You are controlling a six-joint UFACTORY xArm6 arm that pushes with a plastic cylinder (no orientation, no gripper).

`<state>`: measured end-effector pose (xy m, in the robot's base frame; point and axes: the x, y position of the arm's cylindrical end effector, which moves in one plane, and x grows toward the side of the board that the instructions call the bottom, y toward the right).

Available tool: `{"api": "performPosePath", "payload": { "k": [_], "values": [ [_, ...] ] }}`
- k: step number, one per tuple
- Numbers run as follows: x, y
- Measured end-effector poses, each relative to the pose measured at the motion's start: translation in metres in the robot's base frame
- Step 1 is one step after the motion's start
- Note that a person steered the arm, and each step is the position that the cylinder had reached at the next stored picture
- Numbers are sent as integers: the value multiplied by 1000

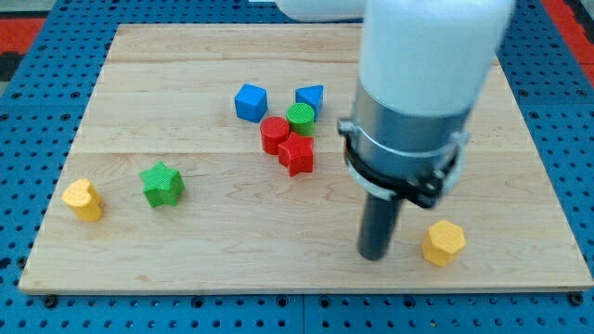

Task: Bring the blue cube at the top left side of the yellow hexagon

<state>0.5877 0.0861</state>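
**Resting low on the board, tip beside the yellow hexagon**

Standing on the wooden board [232,232] near the view's bottom right, my tip [375,257] is the blunt end of a plain dark rod; it has no jaws to open or close and it holds nothing. It touches no block. Just to its right, a little apart, sits the yellow hexagon [444,243].

Up and to the left, well apart from the tip, a cluster of blocks gathers near the board's middle. The red star [297,154] lies lowest, touching the red cylinder [274,133] above and left of it. The green cylinder [301,117] sits against the red cylinder's upper right. A small blue block [310,96], its shape unclear, is just above the green cylinder. The blue cube [251,102] stands at the cluster's upper left, far from the yellow hexagon.

Further left, the green star [162,184] stands alone, and a yellow heart-like block [83,199] rests near the board's left edge.
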Motion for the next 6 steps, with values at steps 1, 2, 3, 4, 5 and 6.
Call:
{"api": "performPosePath", "payload": {
  "k": [1,2,3,4,5,6],
  "values": [
    [7,63],
    [11,65],
    [-4,-5],
    [-66,-62],
    [-125,-90],
    [-144,-144]
  ]
}}
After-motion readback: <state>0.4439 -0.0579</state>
